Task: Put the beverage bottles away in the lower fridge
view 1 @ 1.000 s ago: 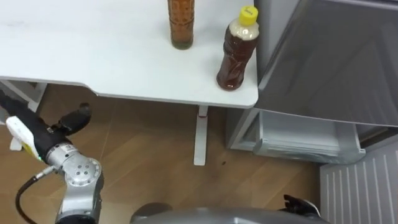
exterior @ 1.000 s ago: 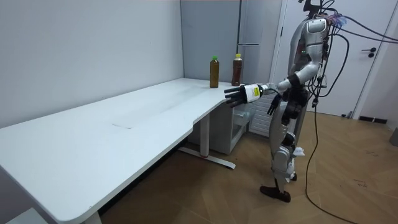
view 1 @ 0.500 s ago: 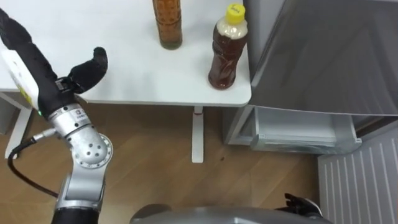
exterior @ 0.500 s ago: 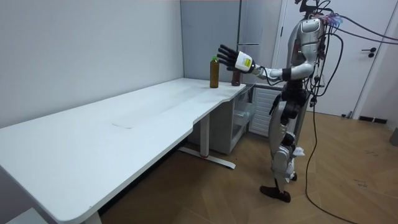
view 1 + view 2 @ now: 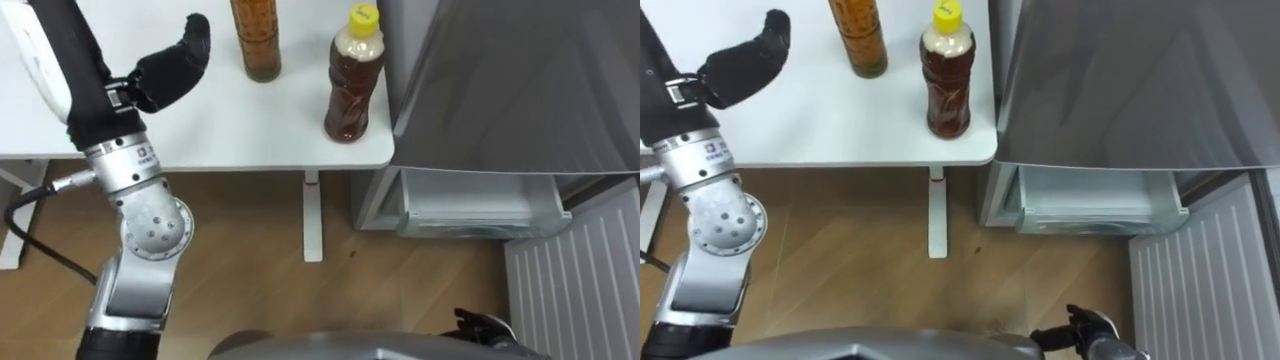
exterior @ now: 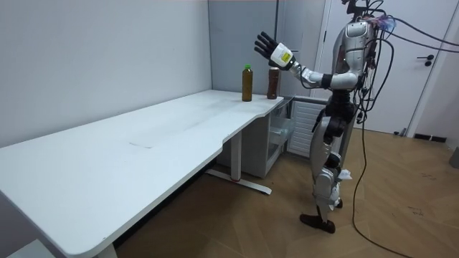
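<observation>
Progress: no drink is lying in the lower fridge drawer (image 5: 470,205) yet | yellow-capped bottle (image 5: 352,80) and taller bottle (image 5: 255,40) are standing on the table (image 5: 250,130) | left hand (image 5: 160,75) is hovering nearby, fingers spread, empty | right hand (image 5: 480,328) is hanging low, fingers unreadable.

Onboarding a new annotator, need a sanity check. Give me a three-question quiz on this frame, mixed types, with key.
1. True or false: the left hand holds the yellow-capped bottle.
2. How many bottles stand on the white table? A) one B) two C) three
3. Fill in: the yellow-capped bottle stands closer to the ___ than the green-capped bottle does.
Key: 1 false, that hand is open above the table, holding nothing; 2 B; 3 fridge.
</observation>
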Tool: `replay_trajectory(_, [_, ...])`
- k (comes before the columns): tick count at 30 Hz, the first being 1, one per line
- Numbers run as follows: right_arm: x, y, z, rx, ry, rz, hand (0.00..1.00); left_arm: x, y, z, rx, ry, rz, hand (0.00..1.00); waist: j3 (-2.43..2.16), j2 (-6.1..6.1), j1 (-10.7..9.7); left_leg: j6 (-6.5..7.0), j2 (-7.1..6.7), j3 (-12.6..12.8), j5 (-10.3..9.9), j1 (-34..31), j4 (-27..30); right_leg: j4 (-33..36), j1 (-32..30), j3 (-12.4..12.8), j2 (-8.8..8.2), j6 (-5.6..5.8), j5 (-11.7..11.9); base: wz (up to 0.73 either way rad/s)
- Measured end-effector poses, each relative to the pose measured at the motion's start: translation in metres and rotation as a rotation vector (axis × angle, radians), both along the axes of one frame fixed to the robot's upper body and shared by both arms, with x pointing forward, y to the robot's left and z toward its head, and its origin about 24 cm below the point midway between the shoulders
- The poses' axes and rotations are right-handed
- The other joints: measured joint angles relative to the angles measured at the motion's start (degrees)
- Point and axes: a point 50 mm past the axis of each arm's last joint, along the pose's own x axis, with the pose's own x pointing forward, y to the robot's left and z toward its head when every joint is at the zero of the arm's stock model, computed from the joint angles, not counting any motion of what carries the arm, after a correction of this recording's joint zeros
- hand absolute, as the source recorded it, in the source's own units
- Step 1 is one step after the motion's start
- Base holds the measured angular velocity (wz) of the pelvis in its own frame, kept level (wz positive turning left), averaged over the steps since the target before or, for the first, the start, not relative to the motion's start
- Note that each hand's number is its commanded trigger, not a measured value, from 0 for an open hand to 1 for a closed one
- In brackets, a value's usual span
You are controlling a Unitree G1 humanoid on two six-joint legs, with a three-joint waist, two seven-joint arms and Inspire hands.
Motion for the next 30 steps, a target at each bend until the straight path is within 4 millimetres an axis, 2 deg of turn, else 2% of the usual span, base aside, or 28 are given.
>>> replay_trajectory(11, [0.004,0.002,0.0,0.003,-0.011,0.005,0.0,0.006,-0.019,0.006,0.014,-0.008,-0.116,0.0,-0.1,-0.5,-1.01,0.0,0.06,0.52,0.0,-0.57,-0.05,0.22,-0.93,0.64,-0.02,-0.01,0.01,-0.02])
replay_trajectory(18, [0.007,0.002,0.001,-0.002,-0.018,0.035,0.0,0.008,-0.036,0.033,0.024,-0.117,-0.218,0.0,-0.36,-0.08,-1.06,0.0,0.11,0.81,0.0,-0.3,0.02,0.42,-0.8,0.98,-0.02,-0.06,0.04,-0.02])
replay_trajectory(30, [0.007,-0.001,0.002,0.007,-0.018,0.044,0.0,0.006,-0.046,0.03,0.051,-0.096,-0.286,0.0,-0.27,0.43,-2.4,0.01,0.12,1.0,-0.01,-0.02,-0.05,0.45,-0.69,1.51,0.0,-0.13,0.09,0.0])
